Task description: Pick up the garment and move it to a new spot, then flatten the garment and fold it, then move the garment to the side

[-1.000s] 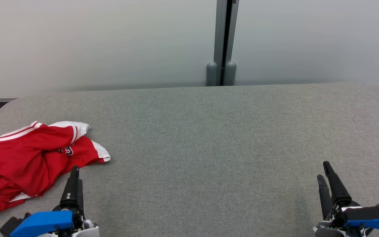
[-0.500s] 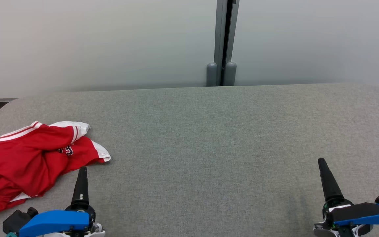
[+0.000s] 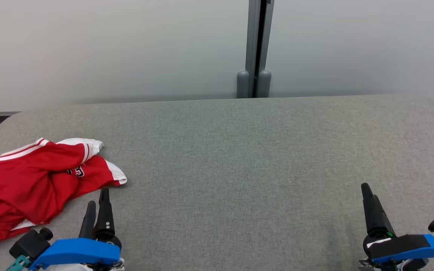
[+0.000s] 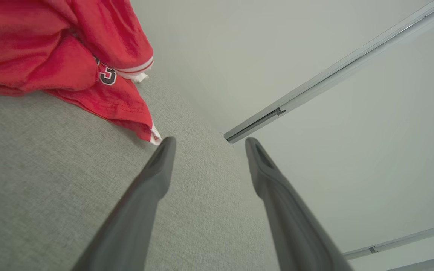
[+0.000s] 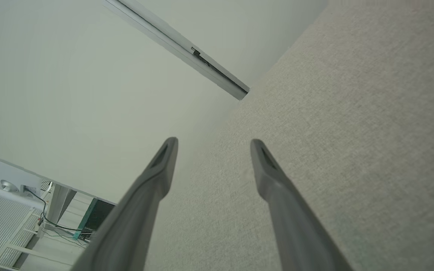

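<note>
In the head view, a crumpled red jersey garment [image 3: 32, 180] with white striped trim was seen lying at the left edge of a grey fabric-covered desk [image 3: 239, 150]. The left gripper [image 3: 98, 197] was placed at the lower left, just beside the garment's near right hem, with its 2 long dark fingers slightly apart. Whether a fingertip touched the cloth could not be told. The right gripper [image 3: 367, 194] was placed at the lower right, well apart from the garment and over the desk. Its fingers were lined up one behind the other, so its opening could not be judged from there. A pale grey wall [image 3: 126, 45] with a grey vertical post [image 3: 256, 45] was seen behind the desk.

In the left wrist view, the left gripper [image 4: 210, 141] was shown with its fingers spread apart and empty. The garment [image 4: 51, 45] was bunched at the upper left, with a dark number patch [image 4: 107, 74] visible among its folds. Its white-edged corner [image 4: 156, 138] lay just beside the tip of the finger on that view's left.

In the right wrist view, the right gripper [image 5: 211, 141] was shown with its 2 fingers spread apart and empty above the desk [image 5: 352, 131]. The wall [image 5: 70, 94] and the post [image 5: 179, 45] were seen beyond it.
</note>
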You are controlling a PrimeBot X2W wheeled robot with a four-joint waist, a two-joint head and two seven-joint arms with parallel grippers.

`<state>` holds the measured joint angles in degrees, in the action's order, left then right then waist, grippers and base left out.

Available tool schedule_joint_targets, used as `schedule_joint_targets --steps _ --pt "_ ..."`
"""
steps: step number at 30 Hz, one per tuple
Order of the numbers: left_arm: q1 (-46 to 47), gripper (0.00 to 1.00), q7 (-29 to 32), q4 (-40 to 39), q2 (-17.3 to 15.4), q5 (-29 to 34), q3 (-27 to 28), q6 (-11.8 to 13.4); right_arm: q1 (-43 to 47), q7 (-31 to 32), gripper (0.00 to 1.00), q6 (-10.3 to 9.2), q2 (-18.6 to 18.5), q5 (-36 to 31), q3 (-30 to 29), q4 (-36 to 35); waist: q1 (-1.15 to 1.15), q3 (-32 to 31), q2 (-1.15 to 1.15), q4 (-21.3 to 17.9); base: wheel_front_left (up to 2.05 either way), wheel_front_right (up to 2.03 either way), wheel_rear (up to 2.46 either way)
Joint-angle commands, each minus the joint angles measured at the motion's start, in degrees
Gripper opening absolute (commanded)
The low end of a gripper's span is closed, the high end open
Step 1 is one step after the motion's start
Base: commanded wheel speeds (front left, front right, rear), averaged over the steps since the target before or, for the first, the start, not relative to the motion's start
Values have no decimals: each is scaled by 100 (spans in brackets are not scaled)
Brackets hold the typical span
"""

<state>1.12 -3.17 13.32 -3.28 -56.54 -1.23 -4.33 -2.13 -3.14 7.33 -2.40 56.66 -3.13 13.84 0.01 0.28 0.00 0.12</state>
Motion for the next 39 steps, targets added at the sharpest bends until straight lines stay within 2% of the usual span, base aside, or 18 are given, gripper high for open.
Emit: schedule_joint_targets --steps 1,14,39 --pt "49 100 -50 -99 -55 184 -40 18 -38 -54 100 12 -35 -176 17 -80 0 2 0 4 0 0 0" --pt "8 100 -289 -96 -158 1342 -295 99 -16 -270 100 14 -42 -1477 111 -134 0 -2 0 28 0 0 0" --pt "-77 100 -678 -41 -284 2979 -683 260 110 -468 100 17 -53 -3015 153 -304 -1 6 0 22 0 0 0"
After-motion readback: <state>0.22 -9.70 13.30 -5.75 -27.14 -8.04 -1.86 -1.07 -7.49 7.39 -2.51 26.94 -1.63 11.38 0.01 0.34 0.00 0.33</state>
